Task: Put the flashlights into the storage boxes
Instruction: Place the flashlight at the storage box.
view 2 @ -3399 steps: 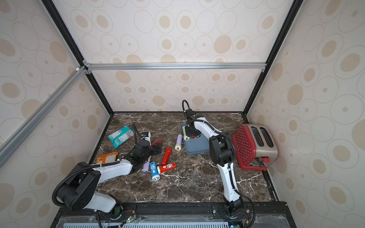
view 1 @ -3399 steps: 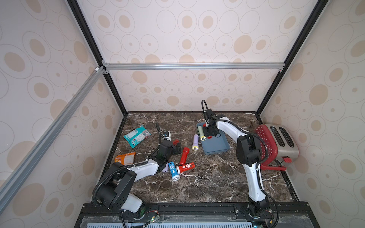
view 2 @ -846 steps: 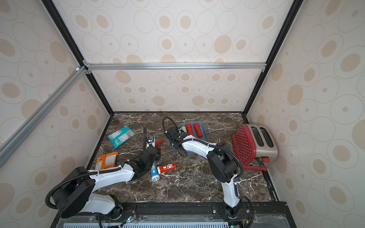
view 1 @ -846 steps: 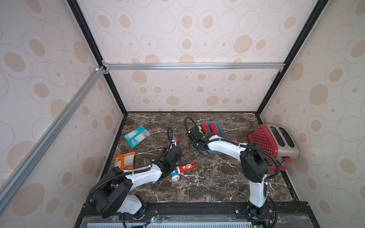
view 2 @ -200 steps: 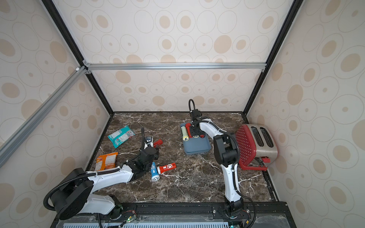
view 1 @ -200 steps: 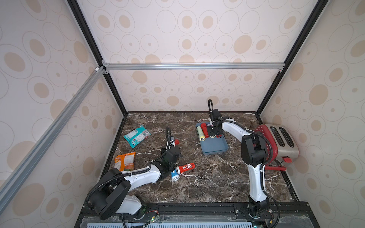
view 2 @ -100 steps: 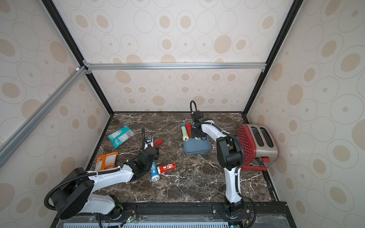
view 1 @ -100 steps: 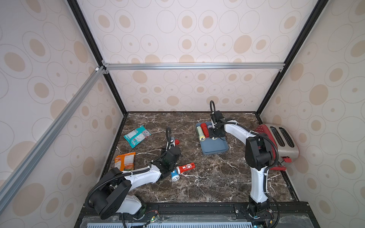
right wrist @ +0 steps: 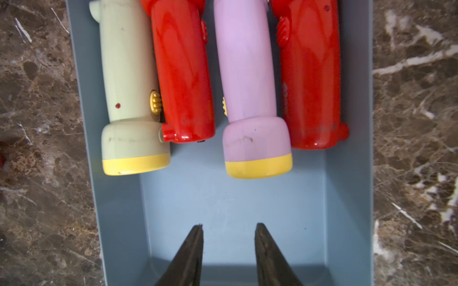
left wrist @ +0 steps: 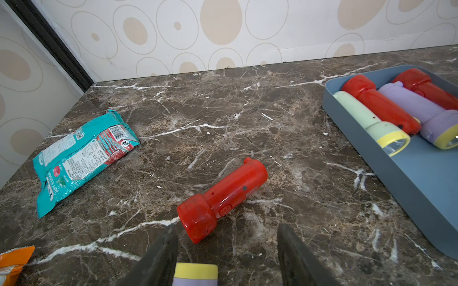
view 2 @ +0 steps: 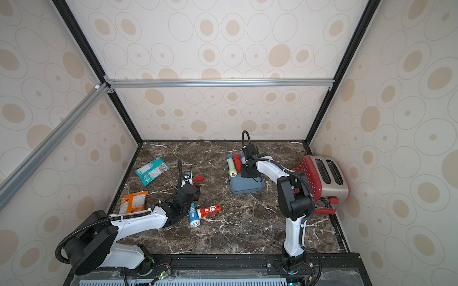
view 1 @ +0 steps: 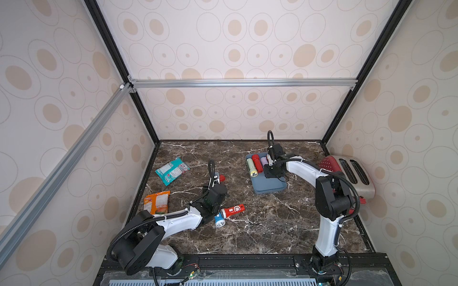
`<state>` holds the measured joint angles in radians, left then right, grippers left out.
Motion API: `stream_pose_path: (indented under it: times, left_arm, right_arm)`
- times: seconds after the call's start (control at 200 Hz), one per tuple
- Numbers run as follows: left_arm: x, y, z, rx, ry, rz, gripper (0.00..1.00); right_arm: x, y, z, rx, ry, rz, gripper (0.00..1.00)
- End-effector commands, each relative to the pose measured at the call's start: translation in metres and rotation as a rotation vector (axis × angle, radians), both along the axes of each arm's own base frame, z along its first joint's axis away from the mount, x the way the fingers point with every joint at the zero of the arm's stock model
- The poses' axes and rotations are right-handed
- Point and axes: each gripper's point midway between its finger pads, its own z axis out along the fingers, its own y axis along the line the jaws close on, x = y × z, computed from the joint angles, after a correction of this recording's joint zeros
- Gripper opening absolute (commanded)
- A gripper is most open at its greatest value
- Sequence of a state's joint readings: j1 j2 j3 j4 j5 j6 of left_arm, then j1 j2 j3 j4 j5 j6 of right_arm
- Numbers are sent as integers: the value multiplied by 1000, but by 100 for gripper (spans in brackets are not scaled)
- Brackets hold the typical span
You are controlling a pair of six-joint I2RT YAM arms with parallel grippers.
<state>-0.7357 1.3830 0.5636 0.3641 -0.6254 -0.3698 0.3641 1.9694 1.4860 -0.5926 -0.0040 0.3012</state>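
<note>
Storage box: the storage box (view 1: 270,190) sits on the surface (view 1: 272,222). One half of its floor is filled and the other half is bare.
Already in: four flashlights lie side by side against one short end of the storage box. They are the pale green flashlight (right wrist: 128,74), the first red flashlight (right wrist: 183,69), the boxed lilac flashlight (right wrist: 245,62) and the second red flashlight (right wrist: 309,74).
Still out: four flashlights lie outside the storage box.
- The loose red flashlight (left wrist: 223,195) is well apart from it.
- The emblem red flashlight (view 1: 233,210) and the blue flashlight (view 1: 218,219) touch each other, well apart from the storage box.
- The loose lilac flashlight (left wrist: 195,274) is also well apart from it.
Right end effector: the right end effector (right wrist: 228,225) hovers over the bare half of the storage box. Its fingers are a little apart with nothing between them.
Left end effector: the left end effector (left wrist: 225,226) is well apart from the storage box, with its fingers spread. The yellow-rimmed head of the loose lilac flashlight shows between them, with a clear gap on one side, so it does not look clamped.
Progress: about half done, judging by four in and four out.
Room left: the bare half of the storage box looks large enough for a second row.
Not part of the task: the teal packet (view 1: 172,170) and the orange packet (view 1: 157,201) lie far from the storage box. The toaster (view 1: 347,173) stands on its other side.
</note>
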Motion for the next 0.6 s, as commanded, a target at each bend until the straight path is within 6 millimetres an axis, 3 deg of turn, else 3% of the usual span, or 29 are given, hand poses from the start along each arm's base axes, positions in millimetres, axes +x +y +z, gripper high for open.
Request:
stream_pose_path:
  times: [0.0, 0.215, 0.595]
  left_arm:
    - [6, -2, 11, -18, -18, 8, 63]
    - [6, -1, 13, -14, -21, 14, 64]
    - [4, 4, 18, -27, -46, 24, 64]
  right_arm:
    - [9, -2, -10, -28, 3, 16, 38]
    - [29, -2, -20, -57, 11, 35, 39]
    - [53, 7, -12, -58, -8, 57, 40]
